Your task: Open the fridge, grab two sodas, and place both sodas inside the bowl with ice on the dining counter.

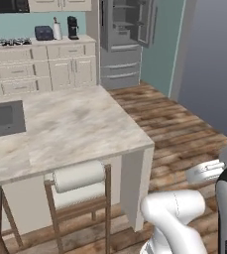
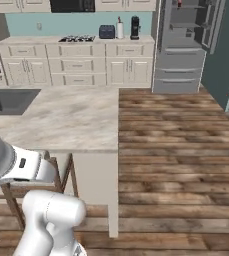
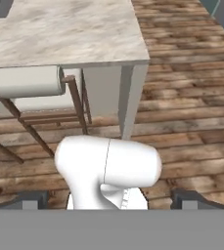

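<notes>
Beige marbled stone covers the dining tabletop (image 1: 70, 129), with a grey sink (image 1: 3, 119) set into its left part and a white-cushioned wooden stool (image 1: 79, 186) tucked under the near edge. Across the plank floor (image 2: 176, 150), the grey fridge (image 1: 125, 39) stands against the far wall with its upper doors swung open beside the cream cabinets (image 2: 76, 65). The claw (image 3: 112, 200) hangs high above the arm's own base, back from the tabletop, its two dark fingertips (image 3: 30, 199) spread wide apart, nothing between them.
</notes>
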